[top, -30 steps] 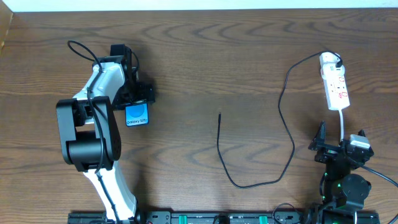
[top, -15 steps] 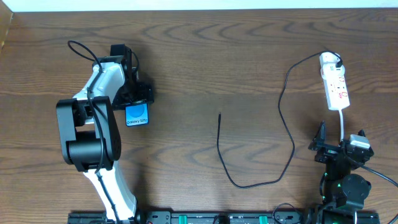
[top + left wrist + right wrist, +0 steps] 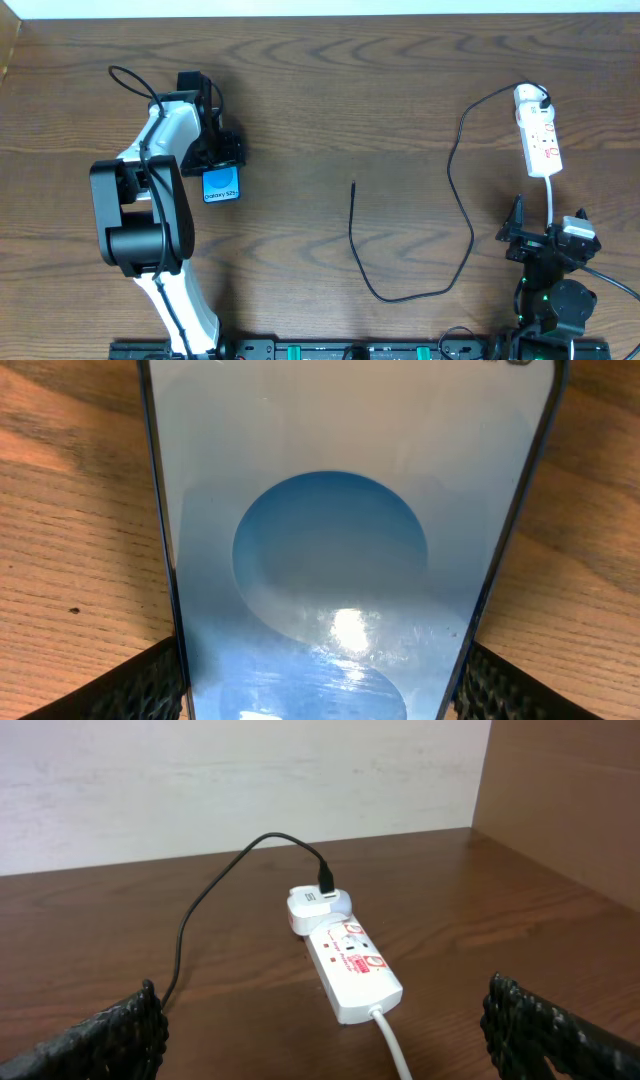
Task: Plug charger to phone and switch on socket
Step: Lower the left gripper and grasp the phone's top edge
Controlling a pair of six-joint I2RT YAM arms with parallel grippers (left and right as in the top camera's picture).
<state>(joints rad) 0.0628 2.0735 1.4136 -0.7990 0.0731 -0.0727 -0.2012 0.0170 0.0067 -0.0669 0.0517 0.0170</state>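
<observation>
The phone (image 3: 221, 186) lies flat on the table at the left, blue screen up. My left gripper (image 3: 218, 160) is over its far end. In the left wrist view the phone (image 3: 330, 550) fills the frame and both pads (image 3: 130, 685) press against its side edges. The charger cable (image 3: 462, 215) runs from its black plug (image 3: 543, 98) at the socket (image 3: 539, 140) in a loop to its free tip (image 3: 353, 185) mid-table. My right gripper (image 3: 548, 235) is open and empty, just in front of the socket (image 3: 350, 965).
The socket's white lead (image 3: 392, 1040) runs toward my right gripper between its fingers (image 3: 540, 1030). A white adapter (image 3: 315, 907) sits on the socket's far end. A wooden wall (image 3: 570, 800) stands at the right and a white wall at the back.
My left gripper's jaws have narrowed slightly onto the phone's sides and the phone has shifted a touch. The right arm and cable have not moved.
</observation>
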